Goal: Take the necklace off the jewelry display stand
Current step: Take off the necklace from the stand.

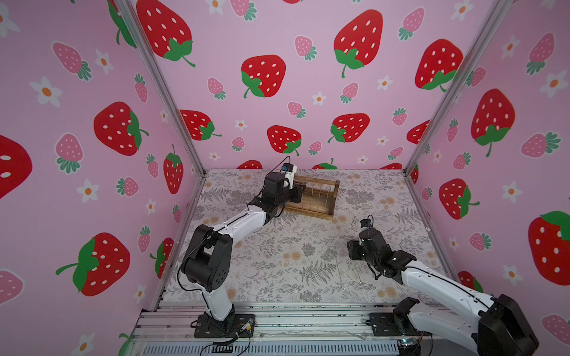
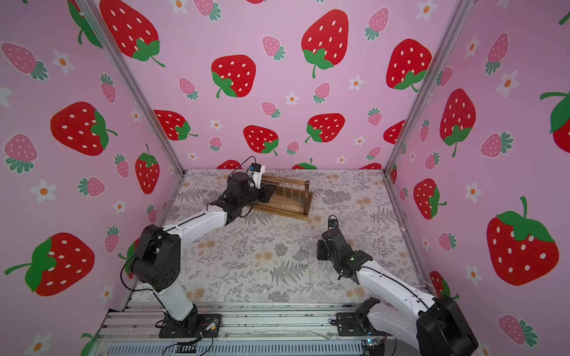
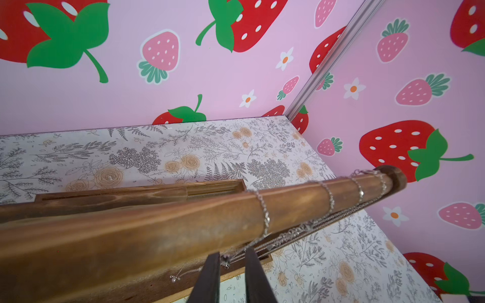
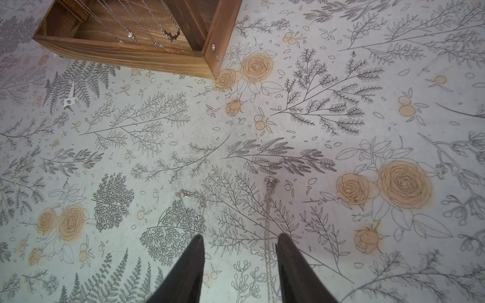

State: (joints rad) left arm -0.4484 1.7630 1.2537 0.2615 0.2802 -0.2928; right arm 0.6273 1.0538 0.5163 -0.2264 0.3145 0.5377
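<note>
1. The jewelry display stand [image 1: 319, 200] stands upright on the far part of the desk [image 1: 277, 265], near the back wall. Several fine silver chains hang over its top bar [image 3: 157, 228].
2. The left end effector [image 3: 233, 263] sits just below the bar, at the end nearest the left arm. Its fingers are narrowly apart, and strands of the nearest necklace [image 3: 265, 215] pass between them. We see a gap there, so we judge the chain is not yet pinched.
3. The right end effector [image 4: 240, 241] hovers over the desk, well apart from the stand. Its fingers are partly open and hold nothing. Two loose chains [image 4: 268, 223] lie on the desk beneath it.
4. The step in hand is the pinch. The chain is thin, so we should close fully, with only this necklace between the fingers. The neighbouring strands run close by and could be caught too.
5. A free clasp end [image 3: 173, 278] dangles beside the fingers, so the necklace seems merely draped. We would draw it steadily across the bar, not along it, so it does not snag and tip the stand.
6. The stand's long axis runs left to right across the desk, with the right end turned slightly nearer the arm bases. The necklace crosses the bar at right angles, and its strands hang toward the tray base [image 4: 136, 56].
</note>
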